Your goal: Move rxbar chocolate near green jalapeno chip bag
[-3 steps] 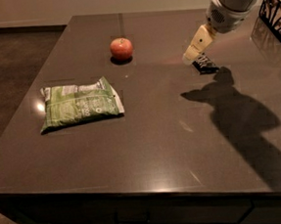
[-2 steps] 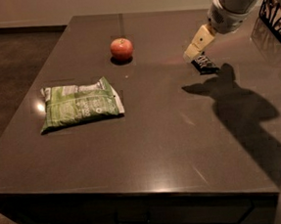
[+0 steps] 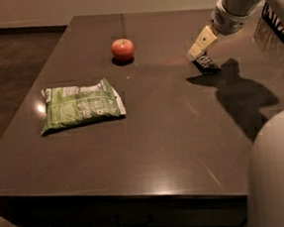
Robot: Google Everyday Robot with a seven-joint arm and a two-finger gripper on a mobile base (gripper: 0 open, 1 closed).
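Note:
The rxbar chocolate (image 3: 206, 64), a small black bar with white lettering, lies on the dark table (image 3: 158, 134) at the far right. My gripper (image 3: 199, 49) hangs from the upper right, its cream tip just above and to the left of the bar's near end. Whether it touches the bar is unclear. The green jalapeno chip bag (image 3: 80, 105) lies flat on the left side of the table, far from the bar.
A red apple (image 3: 123, 49) stands at the back centre, between the bag and the bar. A dark wire basket (image 3: 279, 21) sits at the far right edge. A grey rounded robot part (image 3: 279, 173) fills the lower right corner.
The gripper and the bar stay in nearly the same place. A grey robot part has come into view at the lower right.

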